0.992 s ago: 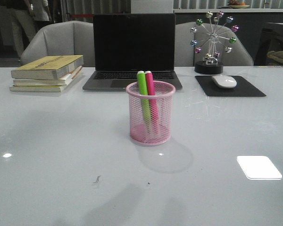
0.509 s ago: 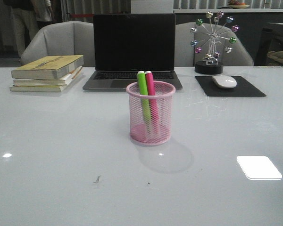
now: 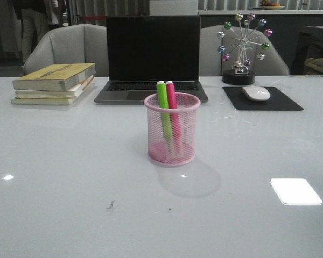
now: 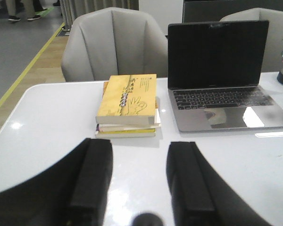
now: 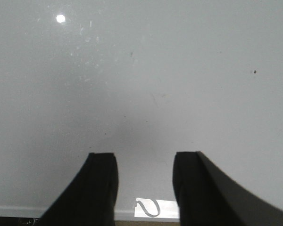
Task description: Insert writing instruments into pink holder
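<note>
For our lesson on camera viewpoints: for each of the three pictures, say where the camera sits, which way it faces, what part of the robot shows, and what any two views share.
Front view: faces forward over the white table at the pink holder with the green highlighter and pink highlighter; no robot part shows.
Left wrist view: on the left arm, looking across the table at the stack of books and laptop; the open left gripper shows.
Right wrist view: on the right arm, looking down at bare tabletop; the open right gripper shows.
Shared: front and left wrist views both show books and laptop.
</note>
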{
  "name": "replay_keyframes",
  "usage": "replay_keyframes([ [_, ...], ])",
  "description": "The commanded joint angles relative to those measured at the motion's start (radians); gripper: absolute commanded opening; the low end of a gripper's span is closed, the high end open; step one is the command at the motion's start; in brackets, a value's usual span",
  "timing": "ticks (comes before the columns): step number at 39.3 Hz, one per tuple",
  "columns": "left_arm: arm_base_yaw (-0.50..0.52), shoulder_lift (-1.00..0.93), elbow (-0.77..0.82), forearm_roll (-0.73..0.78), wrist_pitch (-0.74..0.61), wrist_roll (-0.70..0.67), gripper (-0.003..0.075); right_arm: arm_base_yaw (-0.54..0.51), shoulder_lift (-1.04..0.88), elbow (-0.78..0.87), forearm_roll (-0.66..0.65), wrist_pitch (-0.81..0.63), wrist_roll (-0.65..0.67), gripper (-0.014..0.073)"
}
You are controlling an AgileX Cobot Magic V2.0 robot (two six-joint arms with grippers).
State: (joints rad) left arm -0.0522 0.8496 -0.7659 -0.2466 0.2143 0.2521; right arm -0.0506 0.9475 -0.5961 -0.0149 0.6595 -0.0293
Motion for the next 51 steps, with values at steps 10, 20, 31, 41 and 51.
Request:
replay_keyframes([
  [10,0.018,-0.208,0.213,-0.012,-0.046,-0.001,0.0343,-0.006,-0.014,-0.025,-0.011,-0.045,-0.008,0.0407],
  [20,0.018,-0.227,0.244,-0.012,-0.043,-0.001,0.0343,-0.006,-0.014,-0.025,-0.011,-0.045,-0.008,0.0407],
  [31,0.018,-0.227,0.244,-0.012,-0.045,-0.001,0.0342,-0.005,-0.014,-0.03,0.002,-0.047,-0.008,0.0407],
  [41,0.018,-0.227,0.244,-0.012,-0.045,-0.001,0.0342,-0.005,-0.014,-0.03,0.003,-0.046,-0.008,0.0358],
  [51,0.018,-0.227,0.244,-0.012,-0.045,-0.001,0.0342,-0.005,-0.014,-0.03,0.073,-0.047,-0.008,0.0068],
])
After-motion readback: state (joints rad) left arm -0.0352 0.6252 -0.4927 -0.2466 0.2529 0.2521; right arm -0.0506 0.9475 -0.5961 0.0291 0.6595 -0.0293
